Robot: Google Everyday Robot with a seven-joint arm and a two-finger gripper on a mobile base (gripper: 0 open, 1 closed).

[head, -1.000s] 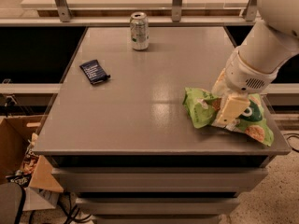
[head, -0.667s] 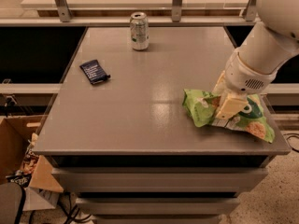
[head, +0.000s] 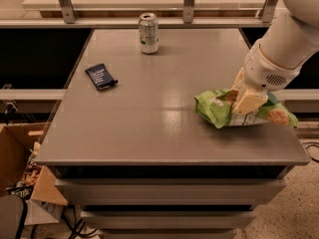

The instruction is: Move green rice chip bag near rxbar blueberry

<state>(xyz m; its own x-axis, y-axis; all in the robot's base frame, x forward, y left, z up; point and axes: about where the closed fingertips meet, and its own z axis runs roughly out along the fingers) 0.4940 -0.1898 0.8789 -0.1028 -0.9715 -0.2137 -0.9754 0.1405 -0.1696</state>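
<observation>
The green rice chip bag (head: pixel 215 108) is a crumpled light-green foil bag at the right side of the grey table (head: pixel 164 128), near the right edge. My gripper (head: pixel 245 103) comes down from the upper right on a white arm and is shut on the middle of the bag, with cream-coloured fingers (head: pixel 249 99) covering part of it. The rxbar blueberry (head: pixel 100 76) is a small flat dark navy wrapper lying at the table's left side, far from the bag and the gripper.
A silver-green drink can (head: pixel 148 32) stands upright at the table's back centre. A cardboard box (head: pixel 20 163) with clutter sits on the floor at the left. Metal rail posts (head: pixel 64 4) run behind the table.
The gripper and the bag have shifted slightly up and away from the front edge together. The bar and the can have not moved.
</observation>
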